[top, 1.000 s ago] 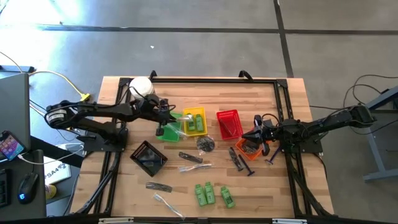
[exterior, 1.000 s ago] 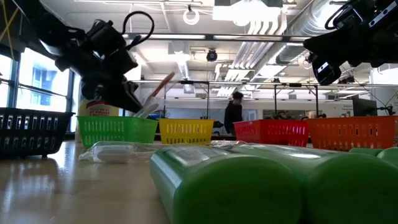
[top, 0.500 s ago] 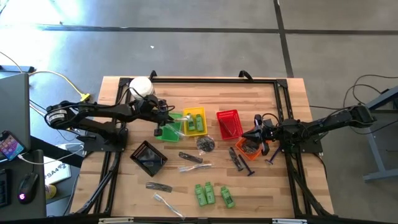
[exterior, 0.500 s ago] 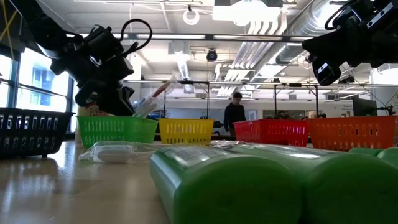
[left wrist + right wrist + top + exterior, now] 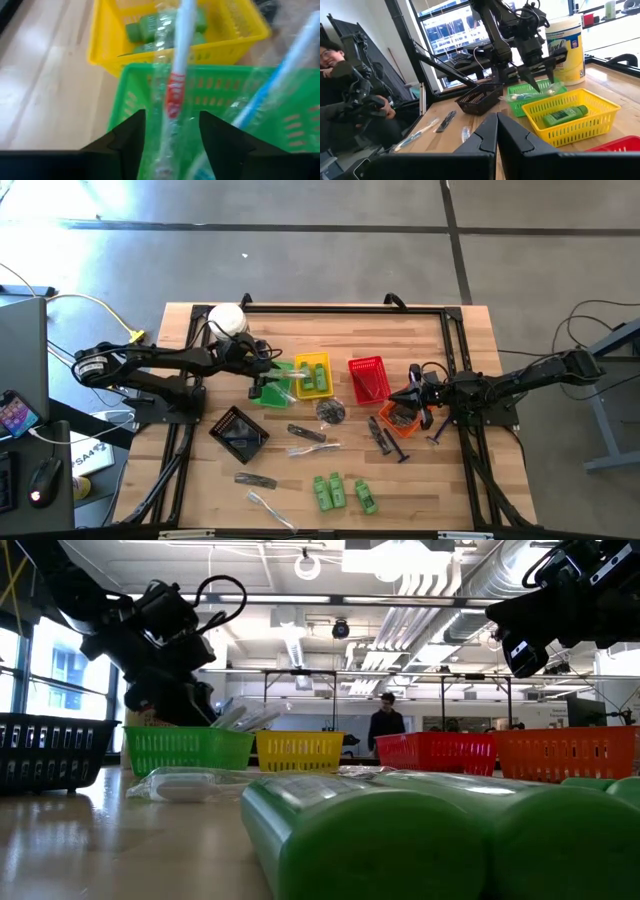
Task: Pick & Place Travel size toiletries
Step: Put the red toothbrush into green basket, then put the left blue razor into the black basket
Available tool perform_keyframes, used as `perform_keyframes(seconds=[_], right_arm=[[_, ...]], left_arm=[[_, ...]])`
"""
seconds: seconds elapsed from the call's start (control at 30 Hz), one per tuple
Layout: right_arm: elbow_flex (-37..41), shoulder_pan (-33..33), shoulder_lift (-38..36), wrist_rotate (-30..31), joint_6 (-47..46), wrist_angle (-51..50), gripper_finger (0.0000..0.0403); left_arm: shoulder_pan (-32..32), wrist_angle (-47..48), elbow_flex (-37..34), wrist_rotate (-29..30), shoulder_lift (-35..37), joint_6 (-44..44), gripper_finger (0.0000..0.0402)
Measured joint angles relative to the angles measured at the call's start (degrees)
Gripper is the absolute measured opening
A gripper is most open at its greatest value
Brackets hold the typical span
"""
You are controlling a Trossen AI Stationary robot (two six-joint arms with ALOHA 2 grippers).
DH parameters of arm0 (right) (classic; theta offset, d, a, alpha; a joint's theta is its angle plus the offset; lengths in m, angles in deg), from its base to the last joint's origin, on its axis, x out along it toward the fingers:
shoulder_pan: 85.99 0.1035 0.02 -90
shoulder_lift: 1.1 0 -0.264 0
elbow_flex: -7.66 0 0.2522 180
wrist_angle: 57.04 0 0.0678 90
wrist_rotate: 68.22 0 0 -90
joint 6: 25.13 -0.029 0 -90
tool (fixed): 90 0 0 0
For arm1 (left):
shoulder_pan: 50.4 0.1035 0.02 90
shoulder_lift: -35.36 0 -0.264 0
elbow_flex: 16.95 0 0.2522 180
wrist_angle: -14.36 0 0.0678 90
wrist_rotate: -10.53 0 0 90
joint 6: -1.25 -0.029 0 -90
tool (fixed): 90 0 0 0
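My left gripper point(image 5: 266, 373) stands open over the green basket point(image 5: 272, 390), tipped down into it. A clear-wrapped thin stick with a red mark point(image 5: 172, 90) runs between its fingers. The stick lies in the green basket, and its far end rests low on the rim point(image 5: 245, 720) toward the yellow basket point(image 5: 312, 375). A second wrapped stick with a blue handle point(image 5: 270, 85) lies in the same basket. Green bottles point(image 5: 150, 27) lie in the yellow basket. My right gripper point(image 5: 496, 131) is shut and waits above the orange basket point(image 5: 402, 418). My left gripper has its open fingers point(image 5: 127, 145) on either side of the wrapped stick's near end point(image 5: 167, 150). They come slanting down from the table's left. Whether they touch the wrap, I cannot tell. The stick rests in the green basket.
A red basket point(image 5: 367, 378) stands beside the yellow one and a black basket point(image 5: 238, 432) nearer the front left. A white jar point(image 5: 228, 318) is at the far left. Loose green bottles point(image 5: 340, 492), black sticks point(image 5: 380, 435), a dark round piece point(image 5: 330, 412) and wrapped sticks point(image 5: 270, 508) lie on the near table.
My left gripper has opened over the green basket. The wrapped stick, which slanted up from the gripper, has dropped to lie low across the green basket's rim.
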Motion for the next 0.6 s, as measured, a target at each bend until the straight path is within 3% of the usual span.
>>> perform_keyframes(seconds=[0.27, 0.5, 0.6], right_arm=[[0.0, 0.0, 0.0, 0.0, 0.0, 0.0, 0.0002], [0.0, 0.0, 0.0, 0.0, 0.0, -0.3, 0.0002], [0.0, 0.0, 0.0, 0.0, 0.0, -0.8, 0.0002]], left_arm=[[0.0, 0.4, 3.0, 0.1, 4.4, 3.6, 0.0218], [-1.5, 15.4, 11.8, -1.1, 15.4, 13.1, 0.0216], [-5.6, 21.5, 14.3, -1.9, 21.6, 12.4, 0.0190]])
